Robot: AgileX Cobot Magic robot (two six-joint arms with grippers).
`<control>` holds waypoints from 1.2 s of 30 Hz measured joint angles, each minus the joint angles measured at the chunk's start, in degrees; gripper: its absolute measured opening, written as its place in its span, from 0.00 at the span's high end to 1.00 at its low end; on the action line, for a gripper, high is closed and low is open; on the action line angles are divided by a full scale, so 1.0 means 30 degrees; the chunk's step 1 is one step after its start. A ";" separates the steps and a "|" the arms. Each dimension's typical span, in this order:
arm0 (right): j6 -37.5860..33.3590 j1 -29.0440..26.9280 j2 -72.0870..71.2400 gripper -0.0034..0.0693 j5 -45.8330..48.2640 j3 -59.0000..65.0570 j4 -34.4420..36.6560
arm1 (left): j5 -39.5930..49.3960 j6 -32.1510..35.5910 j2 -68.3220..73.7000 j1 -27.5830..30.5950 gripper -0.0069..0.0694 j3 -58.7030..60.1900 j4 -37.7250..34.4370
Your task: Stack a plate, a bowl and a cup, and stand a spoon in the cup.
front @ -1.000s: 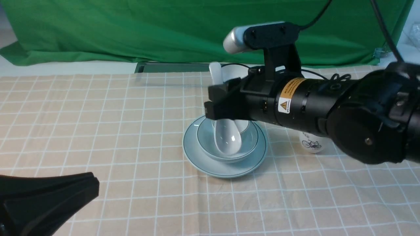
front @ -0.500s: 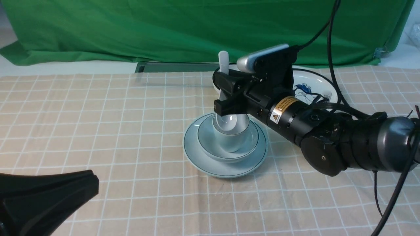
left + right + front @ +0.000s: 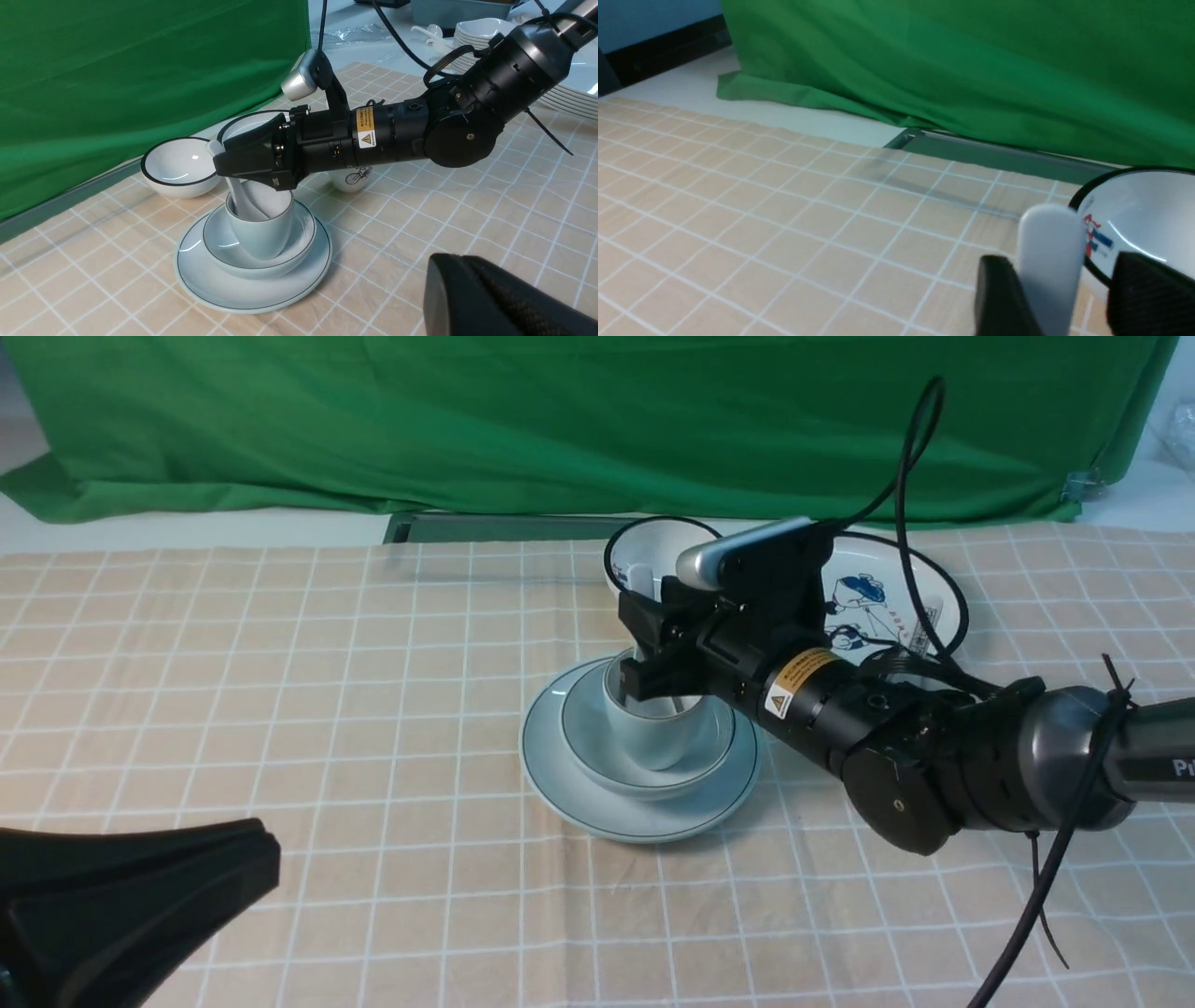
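The pale blue-grey plate (image 3: 607,803) lies mid-table with the bowl (image 3: 597,747) on it and the cup (image 3: 653,737) standing in the bowl. The stack also shows in the left wrist view: plate (image 3: 205,284), bowl (image 3: 224,242), cup (image 3: 261,233). The glossy pale spoon (image 3: 252,205) stands in the cup, its handle (image 3: 1048,261) rising between my right gripper's fingers. My right gripper (image 3: 644,649) hovers just over the cup, jaws open; the handle leans on one finger, with a gap to the other. My left gripper (image 3: 266,859) is shut and empty at the near left.
A white black-rimmed bowl (image 3: 653,546) and a white cartoon plate (image 3: 887,588) sit behind the stack, under my right arm. A white bicycle cup (image 3: 350,179) stands beneath that arm. Green cloth hangs at the back. Stacked white dishes (image 3: 570,88) lie off to the right.
My right arm came down and carried the spoon from above the stack into the cup. The jaws now stand apart round the handle. The left arm has not moved.
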 joint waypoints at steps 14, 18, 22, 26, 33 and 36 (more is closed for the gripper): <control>0.1212 0.1748 -1.1818 0.67 1.7534 0.0015 -0.3151 | -0.2023 0.0000 -0.0561 0.0000 0.91 0.0137 0.0750; 0.0621 0.3416 -1.6236 0.85 2.4382 0.1034 -0.3174 | -0.2662 0.0000 -0.2724 0.0000 0.91 0.1808 0.0357; 0.1593 0.4118 -1.9193 0.90 2.6230 0.2770 -0.3174 | -0.4211 0.0038 -0.4382 0.0000 0.91 0.3235 0.0695; 0.2145 0.4250 -2.1285 0.90 2.7460 0.4089 -0.3174 | -0.4582 0.0057 -0.4739 0.0000 0.91 0.4070 0.0880; 0.2423 0.4250 -2.3212 0.88 2.8097 0.4963 -0.3174 | -0.4413 0.0057 -0.4739 0.0000 0.91 0.4985 0.1018; 0.2423 0.4265 -2.3263 0.88 2.8033 0.4963 -0.3174 | -0.4413 0.0057 -0.4739 0.0000 0.91 0.5007 0.1043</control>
